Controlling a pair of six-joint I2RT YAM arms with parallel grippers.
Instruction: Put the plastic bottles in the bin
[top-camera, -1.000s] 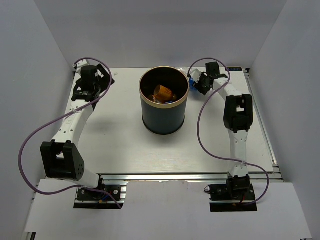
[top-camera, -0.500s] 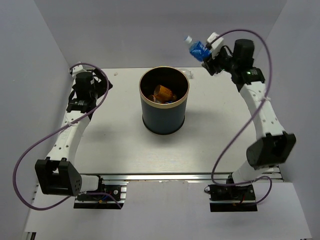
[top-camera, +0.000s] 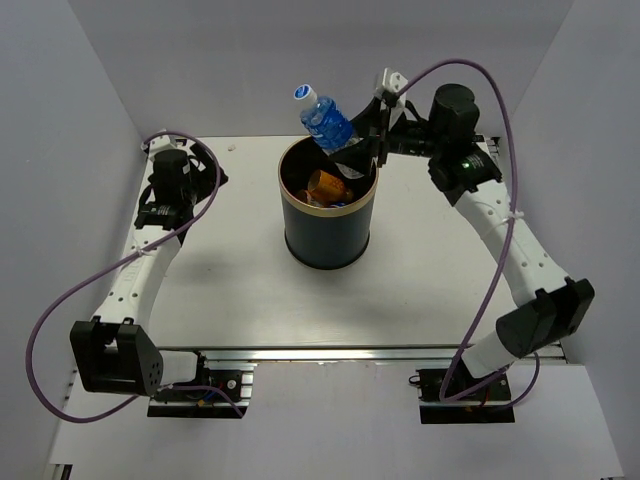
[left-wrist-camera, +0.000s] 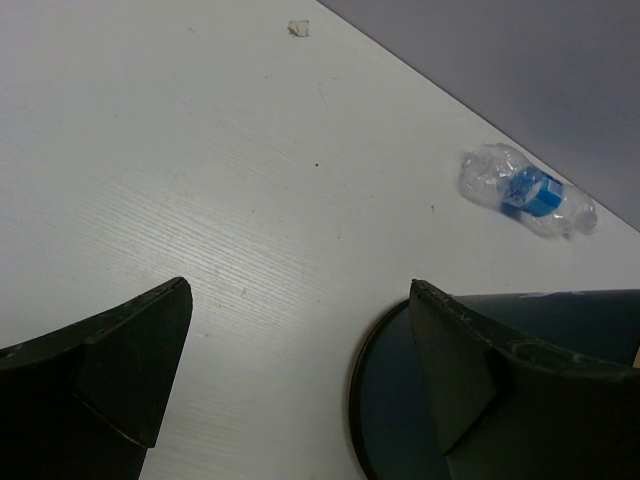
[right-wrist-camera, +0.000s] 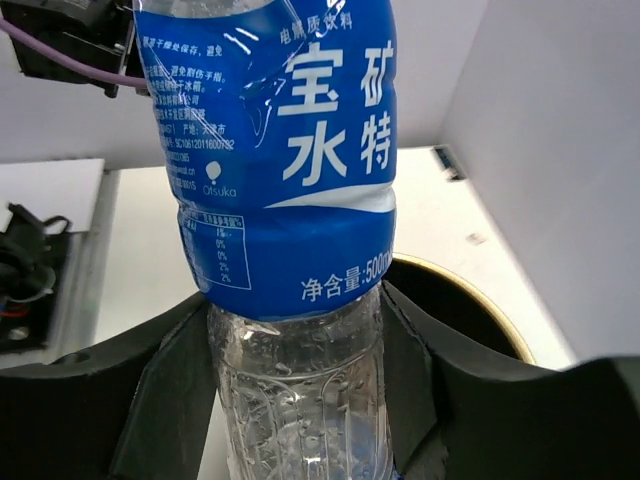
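Centre of the overhead view: tall dark bin with a thin tan rim, upright on the white table. Inside, near the middle of the opening, a stubby orange bottle lying on its side. More contents under it, too dark to tell apart.

Just above the bin's far rim, upper centre of the frame: right gripper, clamped on a clear blue-labelled bottle. Bottle tilted, cap end toward the upper left, base end toward the gripper, hanging over the opening.

Right wrist view: same bottle filling the middle of the frame. Blue label with white characters in the upper half, ribbed clear body below. Black fingers pressed against the clear body on both sides. Curved tan rim of the bin at lower right, behind the bottle.

Left wrist view: left gripper with its fingers spread wide, nothing between them, bare table beneath. At the bottom right, partly behind the right-hand finger, the bin's dark wall and base edge. At the upper right, near the table's far edge and apart from the bin: a crushed bottle, clear with a blue label, lying flat. At the top centre, a small pale scrap on the table.
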